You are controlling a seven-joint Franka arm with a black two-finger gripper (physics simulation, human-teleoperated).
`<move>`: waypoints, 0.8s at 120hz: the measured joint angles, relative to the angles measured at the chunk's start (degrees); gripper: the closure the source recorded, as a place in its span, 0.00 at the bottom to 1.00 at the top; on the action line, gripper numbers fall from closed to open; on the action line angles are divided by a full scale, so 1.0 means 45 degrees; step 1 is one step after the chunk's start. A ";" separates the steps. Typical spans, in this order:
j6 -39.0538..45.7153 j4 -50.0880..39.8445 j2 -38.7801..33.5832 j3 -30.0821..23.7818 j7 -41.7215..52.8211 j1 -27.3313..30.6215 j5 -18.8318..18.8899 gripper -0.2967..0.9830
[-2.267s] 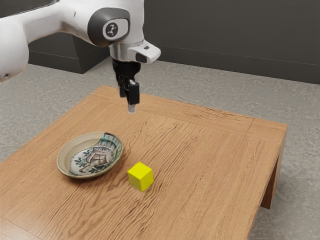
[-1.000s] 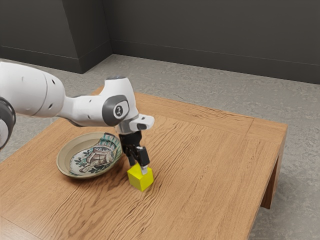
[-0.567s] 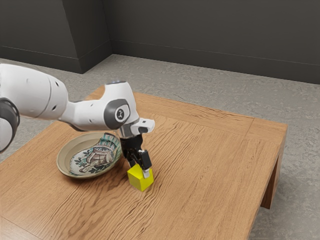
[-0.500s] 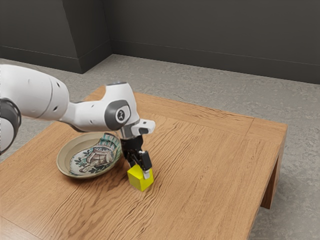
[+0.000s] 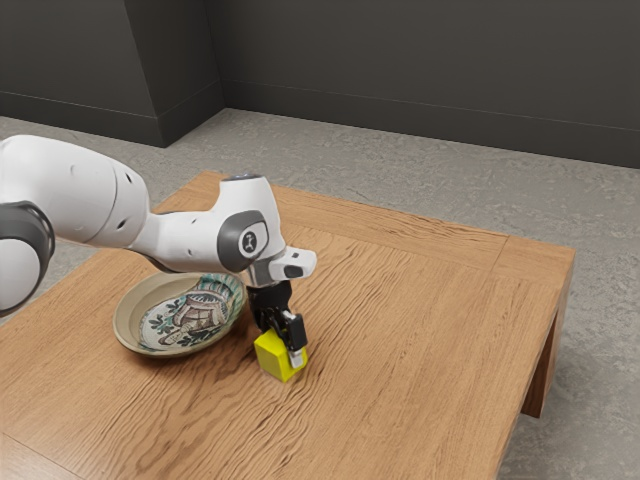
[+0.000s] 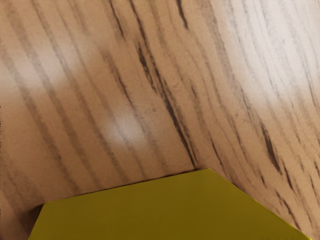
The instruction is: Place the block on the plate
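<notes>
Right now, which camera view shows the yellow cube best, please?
The exterior view: it shows most of the yellow cube, its place beside the patterned plate, and the claw partly covering it. The wrist view shows part of the cube very near, cut off by that picture's lower edge.

Yellow block (image 6: 150, 210) against streaky, light-glossed wood grain (image 6: 100, 100).

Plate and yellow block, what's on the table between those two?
Just a narrow strip of bare wooden tabletop between the plate and the yellow block, as the exterior view shows.
</notes>
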 joint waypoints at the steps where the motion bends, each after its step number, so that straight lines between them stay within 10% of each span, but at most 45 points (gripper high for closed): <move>1: 0.0004 0.0000 0.0001 0.0000 -0.0001 0.0000 0.0003 0.36; 96: -0.0571 -0.0051 -0.2415 0.1311 -0.0076 0.0718 0.0608 0.40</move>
